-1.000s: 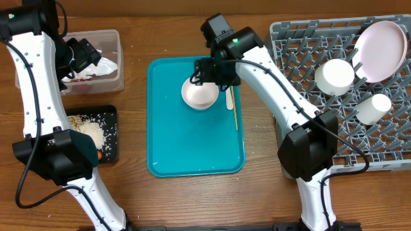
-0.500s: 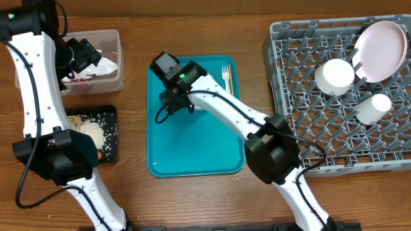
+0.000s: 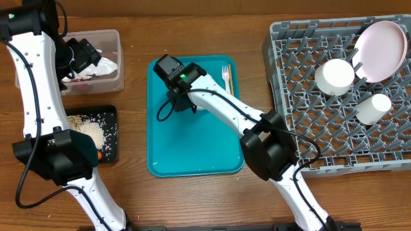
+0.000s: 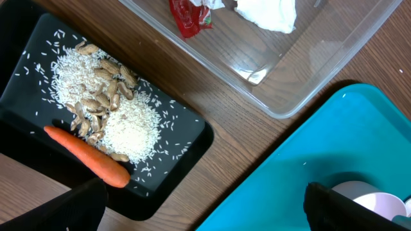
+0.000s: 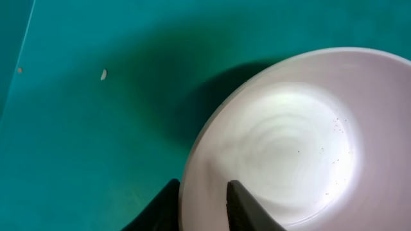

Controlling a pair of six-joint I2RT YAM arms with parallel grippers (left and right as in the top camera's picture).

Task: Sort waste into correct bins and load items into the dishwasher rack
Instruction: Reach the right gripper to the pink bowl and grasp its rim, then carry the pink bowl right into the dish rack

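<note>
The right gripper point(image 5: 200, 208) is closed to a narrow pinch on the rim of the bowl point(image 5: 289, 141), one finger inside and one outside. The bowl sits on the far-middle part of the teal tray point(image 5: 70, 128). It looks stiff, slick and breakable, so a deep bite on the rim suits it. The fork point(image 3: 225, 76) lies to the right. Beyond the tray's lip, bare table leads to free pegs on the rack point(image 3: 302, 96). The left gripper point(image 4: 204, 192) hangs wide open, empty

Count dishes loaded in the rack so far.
3: plate propped at the far right corner, bowl left of it, cup nearer than both. The right arm covers the rack's near-left corner, so something small may hide there.
</note>
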